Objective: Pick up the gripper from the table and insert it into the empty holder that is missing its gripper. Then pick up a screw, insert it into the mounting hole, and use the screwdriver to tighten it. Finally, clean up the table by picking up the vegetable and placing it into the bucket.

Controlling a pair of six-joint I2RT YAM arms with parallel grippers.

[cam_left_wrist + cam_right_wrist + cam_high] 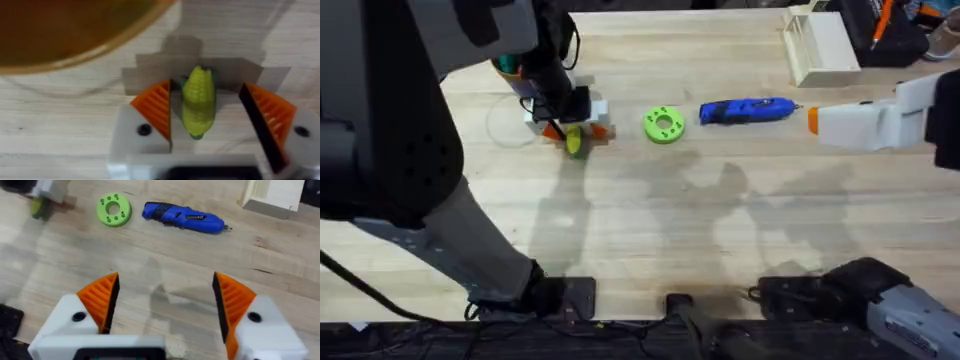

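The yellow-green vegetable (199,102) lies on the table between the orange ribbed pads (156,102) of my left gripper (206,85). That gripper is open, with a gap showing on both sides of the vegetable. From overhead the vegetable (574,143) sits just under the left gripper (570,128). The brown-gold bucket (65,30) is close beside it. The blue screwdriver (748,110) lies at centre right. My right gripper (165,277) hovers open over bare wood, and both its white bases carry orange pads (102,297). The screw is out of view.
A bright green disc with a hole (663,124) lies between the vegetable and the screwdriver. A white box (820,45) stands at the far right corner. The right arm (870,125) reaches in from the right edge.
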